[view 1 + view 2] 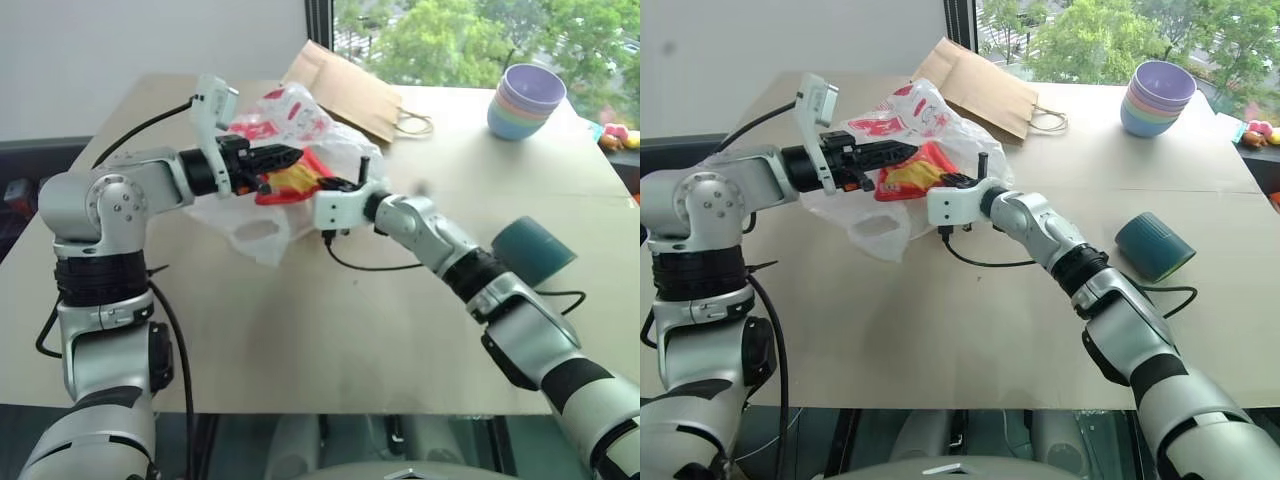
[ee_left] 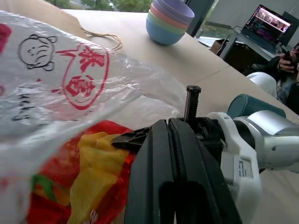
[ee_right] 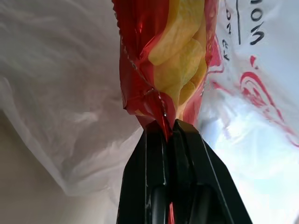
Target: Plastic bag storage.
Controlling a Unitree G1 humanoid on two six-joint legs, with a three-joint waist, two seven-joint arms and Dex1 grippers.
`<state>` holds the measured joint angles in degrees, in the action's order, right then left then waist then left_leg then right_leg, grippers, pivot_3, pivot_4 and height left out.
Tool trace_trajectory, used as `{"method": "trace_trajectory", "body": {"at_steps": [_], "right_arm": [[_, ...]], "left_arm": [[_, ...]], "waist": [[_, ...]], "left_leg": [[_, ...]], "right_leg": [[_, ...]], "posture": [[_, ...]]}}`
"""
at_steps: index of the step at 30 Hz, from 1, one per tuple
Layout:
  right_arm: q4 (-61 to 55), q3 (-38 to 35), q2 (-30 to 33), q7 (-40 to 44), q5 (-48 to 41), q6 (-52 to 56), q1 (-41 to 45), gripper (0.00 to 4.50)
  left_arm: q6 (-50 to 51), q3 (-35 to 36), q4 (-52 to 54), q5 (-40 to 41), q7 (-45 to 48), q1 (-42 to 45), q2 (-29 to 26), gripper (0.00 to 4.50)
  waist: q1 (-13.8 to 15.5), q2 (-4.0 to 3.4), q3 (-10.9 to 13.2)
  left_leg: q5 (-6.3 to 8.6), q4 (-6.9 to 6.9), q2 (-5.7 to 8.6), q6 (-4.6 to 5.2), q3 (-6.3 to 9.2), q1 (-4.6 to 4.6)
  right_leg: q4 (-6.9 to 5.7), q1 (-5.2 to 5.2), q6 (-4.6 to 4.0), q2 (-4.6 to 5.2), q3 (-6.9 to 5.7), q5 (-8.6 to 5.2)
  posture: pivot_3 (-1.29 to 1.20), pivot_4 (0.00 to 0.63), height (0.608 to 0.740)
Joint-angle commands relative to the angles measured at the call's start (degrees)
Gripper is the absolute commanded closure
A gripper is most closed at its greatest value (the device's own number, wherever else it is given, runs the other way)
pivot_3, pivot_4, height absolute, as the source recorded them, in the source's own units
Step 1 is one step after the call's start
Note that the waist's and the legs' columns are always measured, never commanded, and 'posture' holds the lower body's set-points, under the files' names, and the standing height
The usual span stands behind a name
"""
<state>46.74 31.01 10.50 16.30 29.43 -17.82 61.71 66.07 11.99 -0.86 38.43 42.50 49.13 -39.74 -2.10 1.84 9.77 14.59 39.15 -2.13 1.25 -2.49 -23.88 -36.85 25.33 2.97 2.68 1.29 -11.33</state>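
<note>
Grippers: we see right gripper (image 3: 169, 125) clamped on the crimped edge of a glossy red-and-yellow snack packet (image 3: 170, 51) | left gripper (image 1: 283, 157) closed, empty | bag: thin, crinkled, translucent white film with red print, lying on the beige table (image 1: 330, 330), packet against it.

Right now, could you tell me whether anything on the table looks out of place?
Yes: the teal cup lies tipped on its side near the right arm, nothing spilled. The red snack packet is pinched in the right tool against the plastic bag.
</note>
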Motion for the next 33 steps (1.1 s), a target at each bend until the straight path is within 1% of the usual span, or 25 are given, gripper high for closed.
{"method": "trace_trajectory", "body": {"at_steps": [1, 4, 6, 10, 12, 14, 17, 19, 20, 21, 23, 24, 25, 26, 27, 29, 30, 32, 33], "right_arm": [[-0.08, -4.13, 0.13, 2.9, -4.85, -4.64, 2.36, 4.49], [-0.84, -4.08, 1.36, 5.83, -4.74, -5.68, 1.53, 4.49], [0.66, -4.1, 1.04, 5.16, -3.93, -4.44, 1.95, 4.49], [5.79, -3.76, -1.63, 3.7, -2.81, -2.89, 4.19, 4.49], [7.45, -2.85, -3.17, 5.72, -2.77, -5.43, 5.56, 4.49], [11.43, -2.08, -6.57, 4.13, -1.65, -5.28, 8.72, 4.49], [18.07, -1.59, -10.26, -1.97, 0.85, -3.15, 13.31, 4.5], [21.35, -1.66, -11.32, -5.29, 2.09, -0.9, 16.3, 4.5], [22.73, -0.82, -11.38, -6.33, 3.4, -0.24, 17.23, 4.5], [23.79, 0.07, -11.46, -6.15, 4.35, -0.8, 17.71, 4.5], [25.3, 0.68, -12.12, -4.04, 4.8, -1.84, 18.14, 4.5], [25.74, -1.02, -12.96, -1.29, 2.76, -2.07, 18.05, 4.5], [25.93, -1.47, -13.35, -1.15, 2.48, -2.15, 18.28, 3.79], [25.98, -1.43, -13.5, -1.67, 2.71, -2.35, 18.51, 3.41], [25.86, -1.47, -13.46, -2.61, 2.9, -2.7, 18.6, 2.9], [25.02, -1.28, -12.67, -3.95, 3.42, -3.47, 18.05, 2.41], [24.47, -1.43, -12.18, -3.64, 3.24, -3.86, 17.43, 1.85], [22.7, -2.86, -11.07, -1.73, 1.36, -4.56, 15.52, 1.06], [21.54, -3.53, -10.44, -1.17, 0.55, -4.78, 14.61, 0.57]], "left_arm": [[-0.16, 2.07, 2.9, 1.1, -0.61, -0.09, -1.38, 4.5], [-1.47, 2.07, 3.82, -0.43, -2.3, -1.35, -2.02, 4.5], [-2.01, 2.95, 4.56, -0.27, -3.17, -2.17, -1.85, 4.5], [-3.82, 4.12, 6.09, -0.78, -4.1, -5.29, -3.03, 4.5], [-5.45, 4.53, 6.24, -1.35, -4.66, -5.87, -3.39, 4.5], [-6.77, 5.34, 5.07, -2.09, -5.45, -5.62, -3.94, 4.5], [-8.19, 6.48, 3.89, -2.65, -6.15, -6.13, -4.66, 3.71], [-9.28, 6.99, 3.63, -3.7, -6.59, -7.64, -5.7, 2.89], [-9.41, 7.32, 4.05, -3.63, -6.49, -8.48, -6.05, 2.33], [-9.68, 7.34, 4.53, -3.9, -6.51, -9.37, -6.4, 1.89], [-10.29, 6.92, 5.59, -4.26, -6.48, -10.79, -6.81, 0.86], [-10.91, 6.72, 5.78, -4.7, -6.72, -11.3, -6.9, 0.65], [-11.38, 6.6, 5.75, -5.12, -6.96, -11.57, -6.97, 0.2], [-12.05, 6.38, 5.73, -5.68, -7.11, -11.79, -7.09, 0.0], [-12.89, 6.06, 5.71, -6.38, -7.21, -11.95, -7.27, 0.0], [-16.07, 4.39, 5.37, -9.39, -7.59, -12.33, -8.02, 0.0], [-17.99, 3.55, 5.18, -10.9, -7.57, -12.46, -8.31, 0.0], [-22.11, 0.89, 4.5, -14.29, -7.13, -12.3, -9.14, 0.0], [-24.26, -0.97, 4.09, -16.28, -6.59, -12.22, -9.71, 0.0]], "waist": [[-0.17, 0.0, 0.0], [-0.33, 0.0, 0.0], [-0.36, -0.01, 0.01], [-0.63, -0.01, 0.01], [-0.57, -0.02, 0.01], [-0.56, -0.03, 0.02], [-1.12, -0.03, 0.02], [-1.28, -0.04, 0.02], [-1.24, -0.04, 0.02], [-1.2, -0.04, 0.02], [-0.97, -0.02, 0.01], [-0.96, -0.02, 0.01], [-1.01, -0.02, 0.02], [-1.16, -0.03, 0.02], [-1.24, -0.03, 0.03], [-1.38, -0.03, 0.03], [-1.39, -0.03, 0.03], [-1.31, -0.02, 0.02], [-1.22, -0.02, 0.02]], "left_leg": [[0.0, 0.0, 0.0, 0.0, -0.01, 0.0], [0.0, -0.09, 0.0, -0.01, -0.01, 0.05], [0.0, -0.11, -0.01, -0.01, -0.01, 0.04], [0.0, -0.12, -0.02, -0.01, -0.06, 0.08], [-0.01, -0.12, -0.02, -0.02, -0.07, 0.06], [-0.02, -0.12, -0.02, -0.04, -0.09, 0.05], [-0.04, -0.15, -0.03, -0.08, -0.11, 0.04], [-0.06, -0.22, -0.04, -0.12, -0.09, 0.05], [-0.07, -0.26, -0.03, -0.13, -0.09, 0.05], [-0.07, -0.29, -0.03, -0.14, -0.08, 0.05], [-0.07, -0.32, 0.01, -0.14, -0.07, 0.03], [-0.07, -0.32, 0.01, -0.14, -0.08, 0.02], [-0.07, -0.34, 0.02, -0.14, -0.1, 0.01], [-0.07, -0.35, 0.02, -0.14, -0.11, 0.0], [-0.07, -0.39, 0.01, -0.14, -0.13, 0.0], [-0.1, -0.52, 0.0, -0.2, -0.1, 0.02], [-0.12, -0.55, 0.0, -0.22, -0.09, 0.03], [-0.14, -0.65, 0.01, -0.25, -0.08, 0.04], [-0.14, -0.65, 0.01, -0.25, -0.08, 0.04]], "right_leg": [[0.01, -0.01, 0.0, 0.01, 0.01, 0.0], [-0.01, 0.0, 0.0, 0.0, 0.01, 0.0], [-0.07, 0.05, -0.01, -0.01, 0.01, 0.0], [-0.16, 0.08, -0.02, -0.01, 0.09, 0.01], [-0.2, 0.13, -0.04, -0.01, 0.09, 0.02], [-0.21, 0.14, -0.04, -0.01, 0.08, 0.02], [-0.3, 0.28, -0.1, -0.02, 0.15, 0.05], [-0.31, 0.31, -0.11, -0.02, 0.12, 0.05], [-0.31, 0.32, -0.12, -0.02, 0.12, 0.05], [-0.29, 0.32, -0.12, 0.0, 0.11, 0.05], [-0.21, 0.3, -0.12, 0.07, 0.07, 0.05], [-0.18, 0.29, -0.11, 0.08, 0.06, 0.06], [-0.15, 0.29, -0.11, 0.08, 0.07, 0.06], [-0.15, 0.3, -0.11, 0.08, 0.06, 0.06], [-0.15, 0.32, -0.11, 0.06, 0.06, 0.06], [-0.16, 0.35, -0.12, 0.04, 0.04, 0.05], [-0.16, 0.36, -0.13, 0.05, 0.03, 0.05], [-0.12, 0.36, -0.14, 0.05, 0.02, 0.05], [-0.11, 0.36, -0.14, 0.05, 0.01, 0.05]], "posture": [[0.0, 0.15, 0.74], [0.0, 0.15, 0.74], [0.0, 0.15, 0.74], [0.0, 0.15, 0.74], [0.0, 0.15, 0.74], [0.0, 0.15, 0.74], [0.0, 0.15, 0.74], [0.0, 0.15, 0.74], [0.0, 0.15, 0.74], [0.0, 0.15, 0.74], [0.0, 0.15, 0.74], [0.0, 0.15, 0.74], [0.0, 0.15, 0.74], [0.0, 0.15, 0.74], [0.0, 0.15, 0.74], [0.0, 0.15, 0.74], [0.0, 0.15, 0.74], [0.0, 0.15, 0.74], [0.0, 0.15, 0.74]]}}
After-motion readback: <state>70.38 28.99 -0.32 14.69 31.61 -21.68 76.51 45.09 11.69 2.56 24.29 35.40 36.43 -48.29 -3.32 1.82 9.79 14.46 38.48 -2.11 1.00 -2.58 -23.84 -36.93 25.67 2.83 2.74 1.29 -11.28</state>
